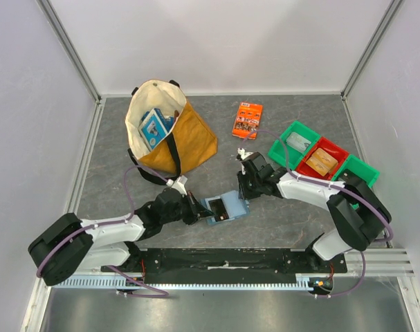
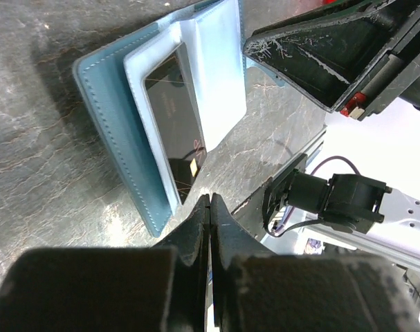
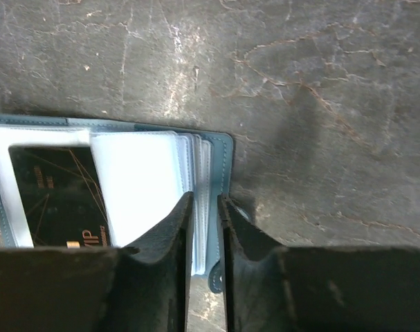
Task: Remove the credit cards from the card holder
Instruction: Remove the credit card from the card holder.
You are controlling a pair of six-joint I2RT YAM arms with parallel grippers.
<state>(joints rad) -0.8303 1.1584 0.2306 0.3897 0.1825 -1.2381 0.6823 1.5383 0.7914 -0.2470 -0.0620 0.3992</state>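
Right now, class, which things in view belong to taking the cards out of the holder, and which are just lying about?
Job: card holder; dark card in its pocket.
Lying about: tote bag; orange packet; green and red bins.

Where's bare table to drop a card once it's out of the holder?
Bare table left of the tote bag, and the far strip right of the orange packet. Crowded at the card holder, where the left arm and right arm meet, and by the bins.
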